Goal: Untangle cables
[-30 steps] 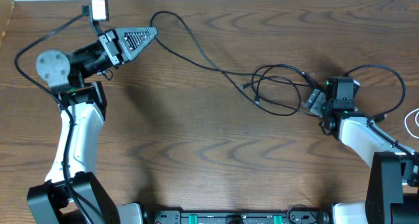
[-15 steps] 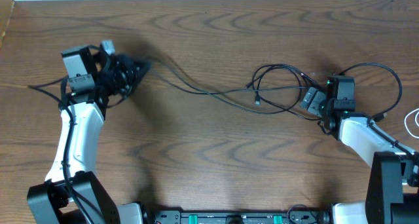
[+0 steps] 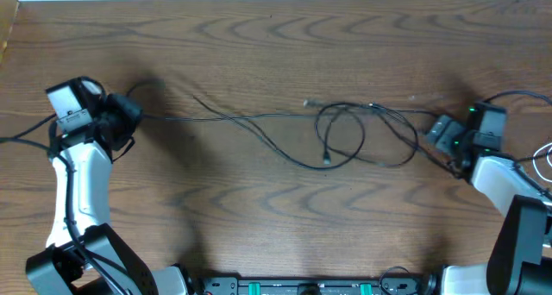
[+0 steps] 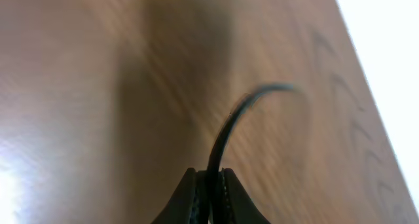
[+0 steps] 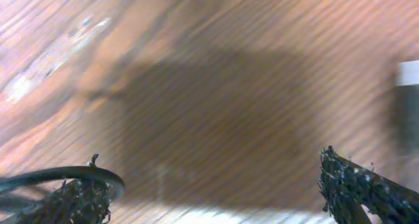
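On a wooden table, two robot arms are working at a tangle whose overlapping loops are lying just right of centre. Far to the left of the loops, the left gripper is clamping its jaws together partway along a black cable. The left wrist view is showing that cord rising from between the closed fingers and arcing away above the wood. From there the cable is stretching rightward along the table into the loops. What look like two black cables are crossing there, though the strands are too thin to separate with certainty. Two small plug ends are showing: one is lying just left of the loops' top, and one is lying at their bottom. To the right of the loops, the right gripper is standing with its jaws spread wide and gripping nothing, a black strand curving beside one finger. Farther right again, one white cable is showing partly at the picture's edge.
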